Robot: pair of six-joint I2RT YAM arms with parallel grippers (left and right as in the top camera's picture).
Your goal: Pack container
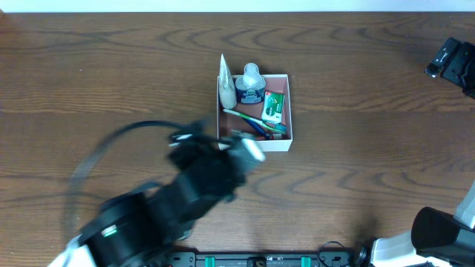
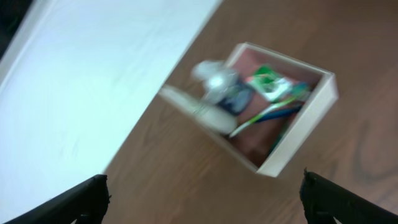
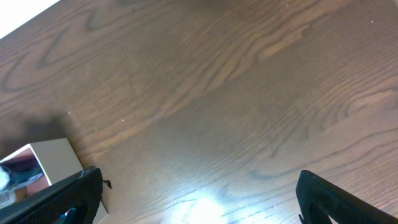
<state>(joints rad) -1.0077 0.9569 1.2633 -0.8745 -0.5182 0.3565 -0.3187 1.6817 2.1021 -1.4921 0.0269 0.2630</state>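
Was a white box of toiletries on a dark brown wood-grain table (image 1: pixel 89 74), filling pretty much every view. Had a pale white strip (image 2: pixel 74 74) along the far edge (wall or floor, couldn't tell). Caught a soft glare (image 3: pixel 205 208) too.

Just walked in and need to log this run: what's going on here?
Toiletries are being packed. The white box holds a tube, a small bottle, a green packet and toothbrushes. The left gripper, open and empty, hovers motion-blurred by the box's near-left corner; the right gripper, also open, waits off to the right.
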